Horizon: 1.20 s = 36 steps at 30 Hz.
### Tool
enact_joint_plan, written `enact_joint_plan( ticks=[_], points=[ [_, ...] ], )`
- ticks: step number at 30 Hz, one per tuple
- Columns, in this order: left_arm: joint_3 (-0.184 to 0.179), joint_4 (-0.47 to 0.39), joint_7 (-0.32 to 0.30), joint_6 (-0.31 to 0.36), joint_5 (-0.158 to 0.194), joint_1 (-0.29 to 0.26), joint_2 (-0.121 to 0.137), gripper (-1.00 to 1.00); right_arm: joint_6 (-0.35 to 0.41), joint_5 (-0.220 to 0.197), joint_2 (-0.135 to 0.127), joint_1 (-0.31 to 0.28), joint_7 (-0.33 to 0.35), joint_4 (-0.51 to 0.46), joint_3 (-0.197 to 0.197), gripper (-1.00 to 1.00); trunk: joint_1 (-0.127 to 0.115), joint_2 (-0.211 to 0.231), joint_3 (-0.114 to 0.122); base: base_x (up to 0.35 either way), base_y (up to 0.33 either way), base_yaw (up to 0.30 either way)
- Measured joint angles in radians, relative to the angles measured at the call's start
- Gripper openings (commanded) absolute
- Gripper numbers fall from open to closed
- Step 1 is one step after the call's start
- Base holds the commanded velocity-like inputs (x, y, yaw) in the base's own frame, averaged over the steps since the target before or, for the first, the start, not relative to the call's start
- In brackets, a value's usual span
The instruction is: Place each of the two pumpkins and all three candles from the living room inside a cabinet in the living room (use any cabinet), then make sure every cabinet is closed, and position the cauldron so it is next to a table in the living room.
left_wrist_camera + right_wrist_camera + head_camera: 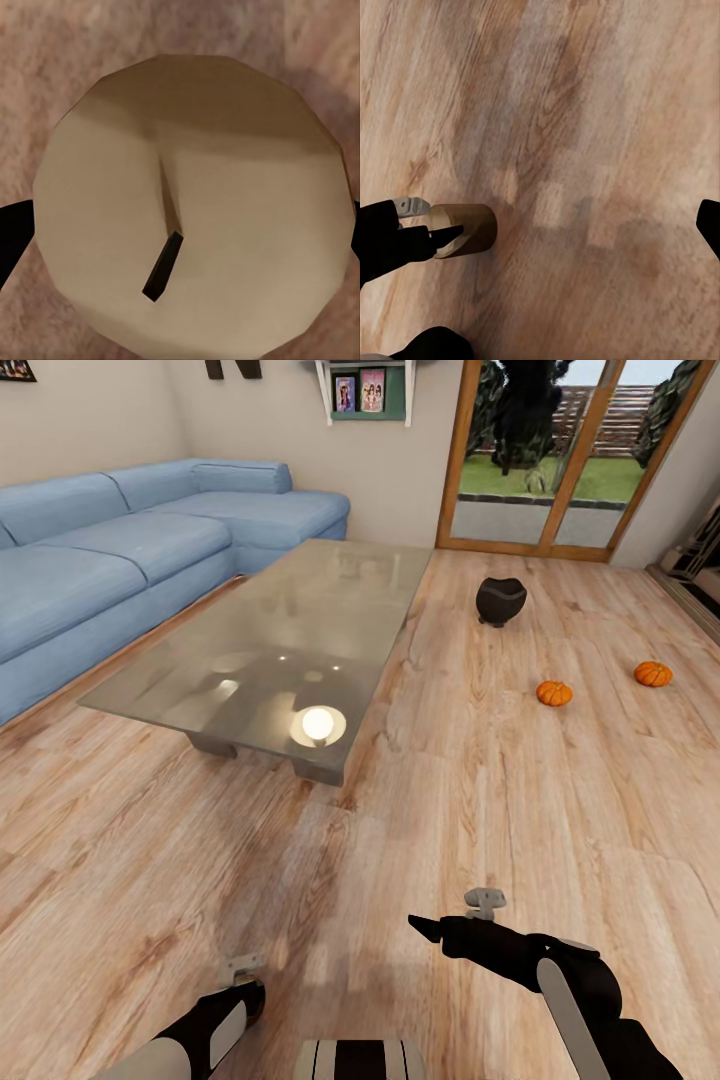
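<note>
Nearest the robot, the left gripper is seen low at the head view's bottom edge, with a pale candle at its tip. In the left wrist view the candle's round end with its dark wick is pressed close to the camera, black fingers showing at either side of it; the gripper is closed on the candle. The right gripper is stretched over the wood floor, and whether it is open or closed cannot be told. In the right wrist view the left gripper with its candle is seen above the planks. A small grey part is seen beside the right arm.

Further off, the grey tabletop is seen left of centre, a lamp reflected in its gloss. Two pumpkins lie on the floor to the right, one nearer the table and one further right, well apart. Beyond them the cauldron stands on the floor, near the tabletop's far corner but apart from it.

A blue sofa is set along the left wall. At the back, a glass door and a wall shelf with picture cards are seen; no writing on them can be read.
</note>
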Motion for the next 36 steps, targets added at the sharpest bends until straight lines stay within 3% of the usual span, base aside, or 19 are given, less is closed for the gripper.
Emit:
enact_joint_plan(
  ticks=[31,32,36],
  points=[
    [-0.007,-0.022,0.009,0.000,0.001,0.001,-0.001,1.00,0.000,0.000,0.000,0.000,0.009,0.000,-0.002,1.00,0.003,-0.001,-0.023,0.000,0.000,0.000],
    [-0.007,-0.022,0.009,0.000,0.001,0.001,-0.001,-1.00,0.000,0.000,0.000,0.000,0.009,0.000,-0.002,1.00,0.003,-0.001,-0.023,0.000,0.000,0.000],
    [-0.007,-0.022,0.009,0.000,0.000,0.001,-0.001,-1.00,0.000,0.000,0.000,0.000,0.009,0.000,-0.002,1.00,0.003,-0.001,-0.023,0.000,0.000,0.000]
  ],
)
